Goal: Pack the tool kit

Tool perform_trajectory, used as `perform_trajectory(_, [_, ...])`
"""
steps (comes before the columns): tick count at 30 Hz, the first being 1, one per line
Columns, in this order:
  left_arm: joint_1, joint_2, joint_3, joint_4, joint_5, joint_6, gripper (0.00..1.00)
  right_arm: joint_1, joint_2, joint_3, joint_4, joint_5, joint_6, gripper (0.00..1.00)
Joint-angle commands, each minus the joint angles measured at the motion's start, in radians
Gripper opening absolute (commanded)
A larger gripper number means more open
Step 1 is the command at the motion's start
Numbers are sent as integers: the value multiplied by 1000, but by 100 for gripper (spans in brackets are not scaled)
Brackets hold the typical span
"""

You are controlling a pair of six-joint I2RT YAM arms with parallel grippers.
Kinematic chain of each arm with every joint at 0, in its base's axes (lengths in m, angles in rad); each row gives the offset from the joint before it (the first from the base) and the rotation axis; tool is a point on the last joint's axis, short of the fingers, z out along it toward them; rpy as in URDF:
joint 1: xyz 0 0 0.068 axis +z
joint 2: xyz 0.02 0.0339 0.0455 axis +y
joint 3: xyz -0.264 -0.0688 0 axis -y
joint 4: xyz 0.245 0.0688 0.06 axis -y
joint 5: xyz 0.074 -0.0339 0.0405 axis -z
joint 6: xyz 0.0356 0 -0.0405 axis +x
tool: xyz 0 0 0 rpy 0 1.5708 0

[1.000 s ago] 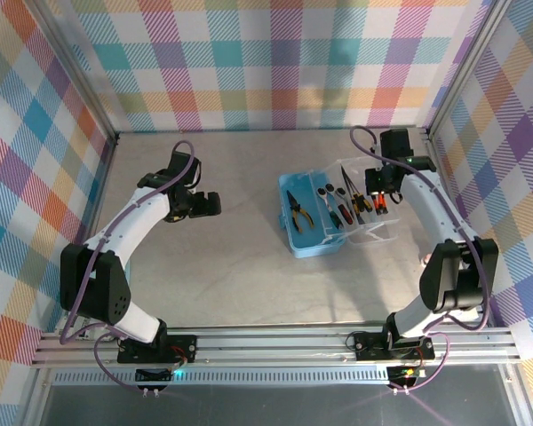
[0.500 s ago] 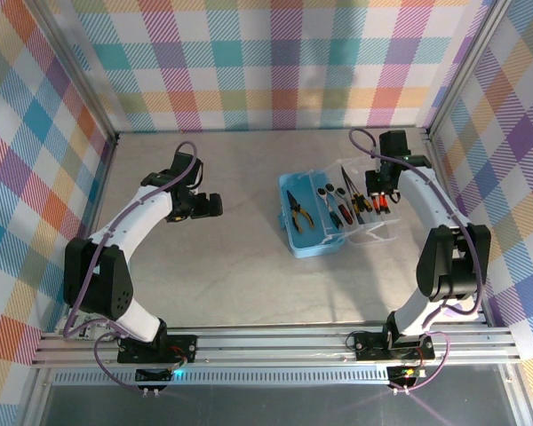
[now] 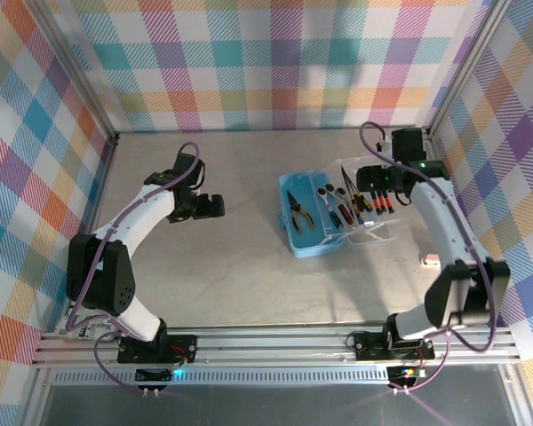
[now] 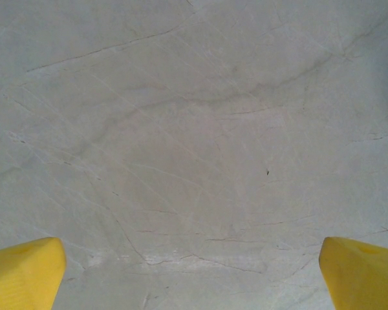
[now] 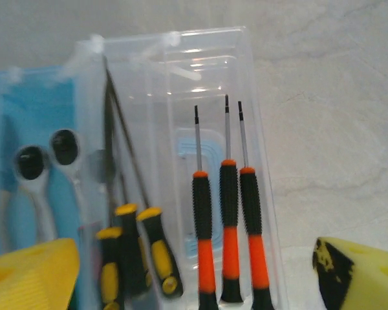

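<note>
Grey veined tabletop (image 3: 249, 275), pastel plaid walls (image 3: 275, 53), left tool (image 4: 191, 258) spread wide, right tool (image 5: 194, 258) spread above screwdrivers (image 5: 227, 226)

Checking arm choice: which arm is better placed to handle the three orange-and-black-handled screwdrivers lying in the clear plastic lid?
Right. The right gripper, open, hangs over the orange-and-black-handled screwdrivers; the left gripper, also open, faces bare grey table.

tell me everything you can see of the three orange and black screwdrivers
The three screwdrivers lie side by side, parallel, inside the open clear lid of the blue box. Each has a thin dark metal shaft, an orange collar, a ribbed black grip and an orange lower handle. Their tips point away from the right wrist camera. The handles sit close together.
</note>
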Motion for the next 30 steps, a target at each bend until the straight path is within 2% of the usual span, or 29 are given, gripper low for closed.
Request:
perform_trajectory(1, [0,13,21,17,14,8,100,-2,-126,-72,-78,-109,124,99])
perform_trajectory(4, [-10,12,16,27,9,13,100,-2,-279,-174,-110,-126,221,99])
perform_trajectory(8, [-20,26,16,38,19,20,100,-5,-448,-274,-165,-76,340,99])
perform_trajectory(11, [-32,50,19,47,25,23,100,-32,-494,-349,-171,-63,416,99])
perform_trajectory(17, [-53,68,14,46,10,34,100,-195,-518,-558,-28,-221,566,99])
perform_trajectory(22, [-55,54,-4,53,7,40,100,-322,-492,-625,47,-271,583,81])
perform_trajectory(27, [-55,55,-19,75,22,34,100,-335,-372,-624,124,-255,580,58])
perform_trajectory(30, [-55,56,-17,73,26,36,100,-336,-331,-626,158,-219,579,52])
